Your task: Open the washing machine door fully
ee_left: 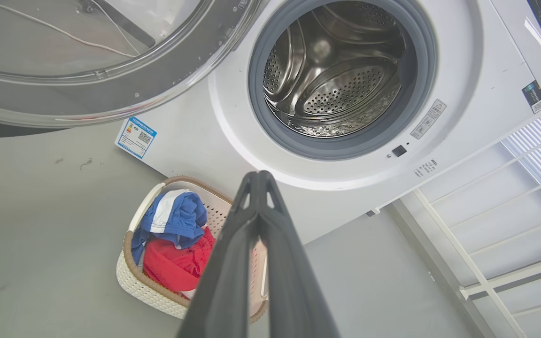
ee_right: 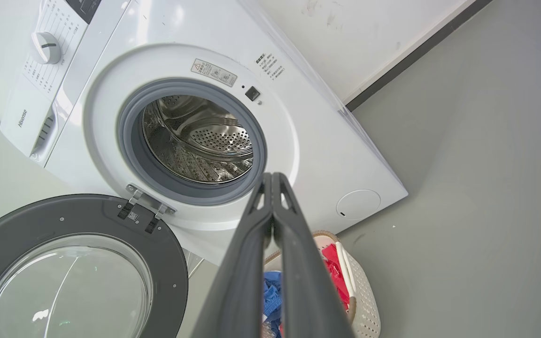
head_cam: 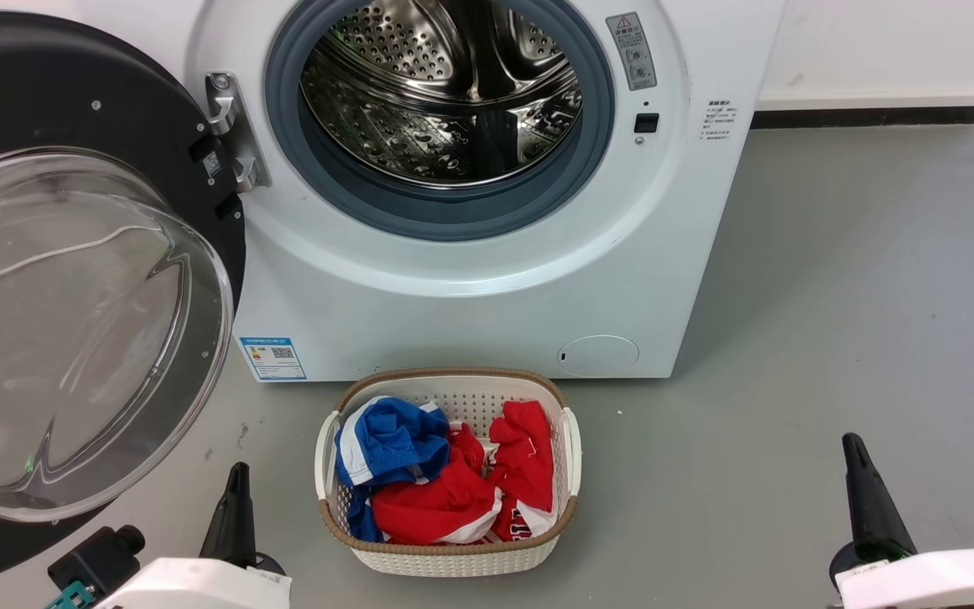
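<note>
**Door Wide Open, Both Grippers Shut on Nothing**

Washing machine door [head_cam: 81,321]: hangs from the metal hinge [head_cam: 229,127] at the left edge of the opening, swung well out from the front of the washing machine [head_cam: 470,296]. Turns its inner face toward the head camera, black rim around a bulging clear glass bowl. Stands clear of the round opening and leaves the grey rubber ring [head_cam: 445,216] and the perforated steel drum [head_cam: 445,93] fully exposed.

Left gripper [head_cam: 239,469]: sits at the lower left of the head view, over the grey floor [head_cam: 791,381], between the door's lower edge and the laundry basket [head_cam: 445,376], touching neither. Presses its two dark fingers [ee_left: 233,263] together tip to tip in the left wrist view, with nothing between them.

Right gripper [head_cam: 850,444]: sits at the lower right of the head view, over bare floor, well apart from machine and basket. Closes its fingers tip to tip in the right wrist view, likewise grasping nothing.

Laundry basket: stands on the floor just in front of the machine, below the opening. Holds a blue-and-white garment [head_cam: 390,444] on its left side and red garments [head_cam: 470,495] beside it.

Lower front of the machine: carries a blue label sticker [head_cam: 272,358] at the left corner and a small round flap [head_cam: 598,355] toward the right.
</note>
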Robot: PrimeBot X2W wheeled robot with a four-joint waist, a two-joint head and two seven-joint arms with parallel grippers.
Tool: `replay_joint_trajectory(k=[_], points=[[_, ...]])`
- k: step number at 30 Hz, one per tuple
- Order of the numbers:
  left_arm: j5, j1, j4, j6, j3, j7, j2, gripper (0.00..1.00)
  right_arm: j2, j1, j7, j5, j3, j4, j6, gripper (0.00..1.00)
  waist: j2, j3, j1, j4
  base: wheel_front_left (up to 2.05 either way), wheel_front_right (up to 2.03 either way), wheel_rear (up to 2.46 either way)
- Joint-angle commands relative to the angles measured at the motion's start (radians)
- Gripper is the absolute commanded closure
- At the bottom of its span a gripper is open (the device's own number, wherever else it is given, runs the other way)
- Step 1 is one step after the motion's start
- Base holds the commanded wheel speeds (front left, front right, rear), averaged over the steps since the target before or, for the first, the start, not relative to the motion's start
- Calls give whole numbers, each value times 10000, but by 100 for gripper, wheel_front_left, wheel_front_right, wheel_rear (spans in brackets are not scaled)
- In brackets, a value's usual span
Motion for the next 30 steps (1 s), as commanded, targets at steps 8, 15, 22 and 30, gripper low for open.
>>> replay_joint_trajectory(k=[8, 15, 22, 30], points=[[-1279, -392, 24, -147, 128, 315, 6, 100, -104, -463, 275, 1246, -56, 103, 1, 100, 0, 7, -1, 14, 0, 0, 0], [-2158, -544, 107, -211, 192, 535, 5, 100, -113, -633, 478, 2097, -93, 247, 1, 100, 0, 12, -1, 26, 0, 0, 0], [-2872, -649, 178, -263, 247, 716, 5, 100, -116, -770, 649, 2783, -128, 356, 1, 100, 0, 17, -1, 37, 0, 0, 0], [-3761, -775, 266, -335, 313, 931, 5, 100, -115, -933, 868, 3620, -176, 505, 1, 100, 0, 23, -1, 50, 0, 0, 0]])
